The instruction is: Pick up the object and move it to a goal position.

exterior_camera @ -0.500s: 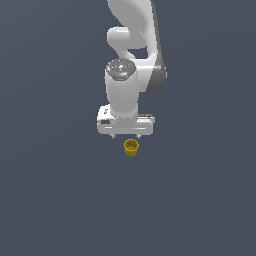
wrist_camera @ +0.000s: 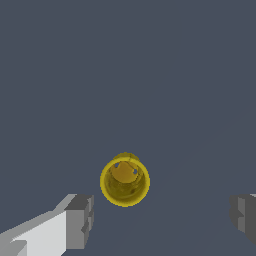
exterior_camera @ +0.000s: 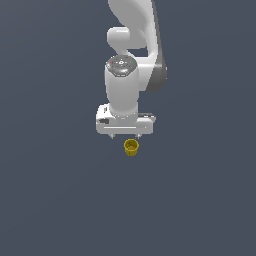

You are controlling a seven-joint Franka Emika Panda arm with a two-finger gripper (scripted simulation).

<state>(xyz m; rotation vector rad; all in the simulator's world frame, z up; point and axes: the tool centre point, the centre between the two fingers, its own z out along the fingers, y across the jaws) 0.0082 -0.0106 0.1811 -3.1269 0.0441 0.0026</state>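
Observation:
The object is a tiny yellow cup (exterior_camera: 131, 147) with a hollow top, standing upright on the dark grey floor. My white gripper (exterior_camera: 125, 135) hangs above and just behind it in the exterior view, fingers pointing down. In the wrist view the cup (wrist_camera: 124, 181) lies ahead of the gap between my two grey fingertips (wrist_camera: 80, 220), which stand wide apart and hold nothing. The gripper (wrist_camera: 161, 217) is open. The cup is not between the pads; it sits a little beyond them.
A plain dark grey floor (exterior_camera: 60, 200) fills both views. No other objects or edges show.
The arm and cup look much as they did half a second ago; no clear movement shows.

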